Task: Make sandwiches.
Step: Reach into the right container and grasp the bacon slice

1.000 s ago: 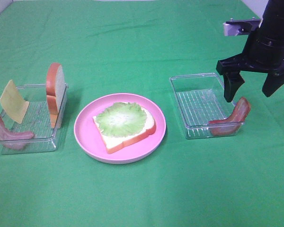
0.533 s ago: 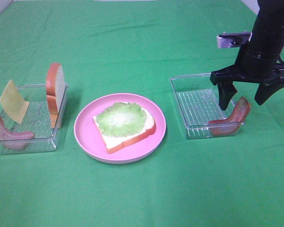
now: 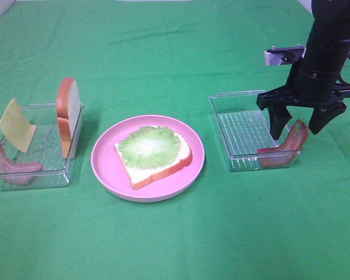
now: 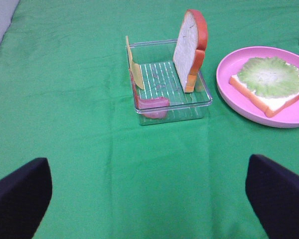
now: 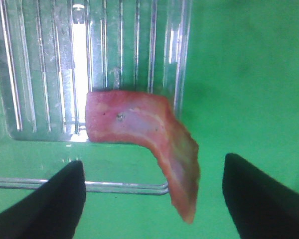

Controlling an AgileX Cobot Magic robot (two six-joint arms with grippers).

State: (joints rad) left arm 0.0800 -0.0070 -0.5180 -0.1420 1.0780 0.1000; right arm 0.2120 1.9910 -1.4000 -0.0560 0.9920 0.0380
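Observation:
On the pink plate (image 3: 105, 169) the sandwich stands as one bread slice (image 3: 163, 170) with a lettuce leaf (image 3: 149, 147) on top; the left wrist view shows this lettuce (image 4: 269, 74) too. A bacon strip (image 3: 286, 149) leans over the right wall of the right clear tray (image 3: 236, 119). My right gripper (image 3: 296, 129) hangs open just above the strip's upper end, one finger on each side of it. The right wrist view shows the bacon (image 5: 139, 124) between the open fingertips (image 5: 65, 199). My left gripper (image 4: 149, 194) is open over bare cloth, out of the exterior view.
The left clear tray (image 3: 46, 146) holds an upright bread slice (image 3: 68, 114), a yellow cheese slice (image 3: 16, 125) and another bacon strip (image 3: 9, 163). Green cloth covers the whole table.
My right gripper has come down and slightly left onto the bacon's upper end, its fingers narrowing a little. Nothing else has moved.

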